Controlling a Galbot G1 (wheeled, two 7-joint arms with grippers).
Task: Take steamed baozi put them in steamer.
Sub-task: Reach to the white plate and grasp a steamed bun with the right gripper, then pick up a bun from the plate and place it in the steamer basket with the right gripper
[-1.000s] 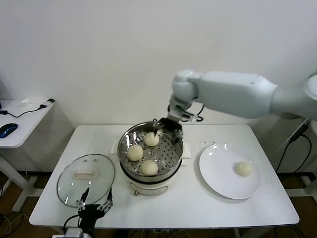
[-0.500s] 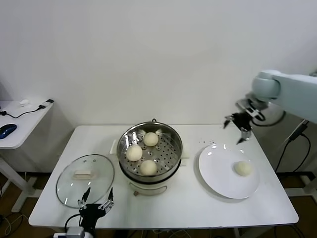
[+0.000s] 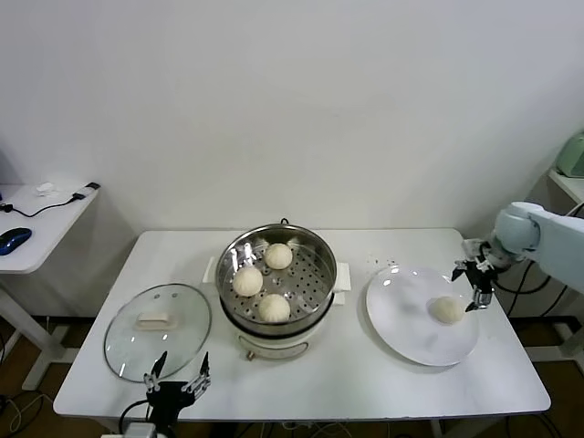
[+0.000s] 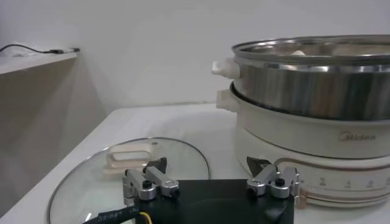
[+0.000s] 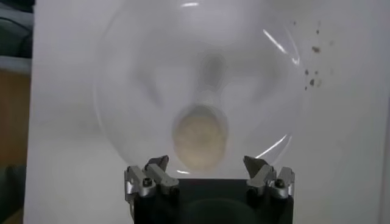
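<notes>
- Stainless-steel steamer [image 3: 276,274] stands on its white base in the middle of the white bench [image 3: 347,365], with its perforated tray in plain sight.
- Three steamed baozi lie on that tray: one at the far side [image 3: 278,255], one toward the left [image 3: 247,281], one at the near side [image 3: 274,308]. They sit apart from each other.
- One more baozi [image 3: 447,310] rests on the flat white plate [image 3: 401,319], to the right of the steamer and toward the plate's right part.
- Right gripper [image 3: 474,285] hangs over the plate's far right edge, just beside that bun and not touching it; its jaws are spread wide and hold nothing.
- From the right wrist, the bun [image 5: 198,137] shows on the plate [image 5: 140,73], straight ahead of the spread jaws; a few dark specks [image 5: 314,73] lie on the bench beyond the plate's rim.
- Left gripper [image 3: 177,381] waits low at the bench's near left edge, jaws wide apart and empty.
- Round glass lid [image 3: 157,330] with a white handle lies flat on the bench left of the steamer, just beyond the left gripper.
- From the left wrist, the lid [image 4: 177,155] lies close ahead, and the steamer [image 4: 317,85] rises beside it.
</notes>
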